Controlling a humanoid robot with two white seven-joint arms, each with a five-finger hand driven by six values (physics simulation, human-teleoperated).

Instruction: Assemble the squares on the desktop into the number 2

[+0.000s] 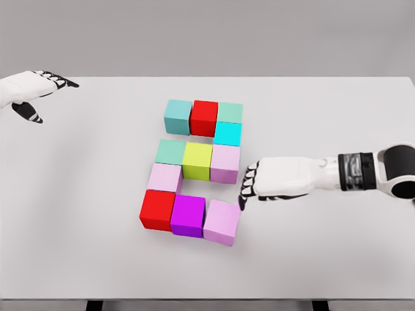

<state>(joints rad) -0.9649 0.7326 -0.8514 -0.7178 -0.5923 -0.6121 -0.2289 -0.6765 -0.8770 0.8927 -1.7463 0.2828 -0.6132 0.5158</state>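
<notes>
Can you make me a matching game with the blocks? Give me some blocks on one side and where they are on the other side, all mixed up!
Things:
1. yellow-green block
2. purple block
3. bright blue block
4. right hand

Places:
A. bottom row, in the middle
B. on the table, just right of the blocks
C. middle row, in the middle
D. right under the top row's right end

Pairs: 1-C, 2-A, 3-D, 4-B
</notes>
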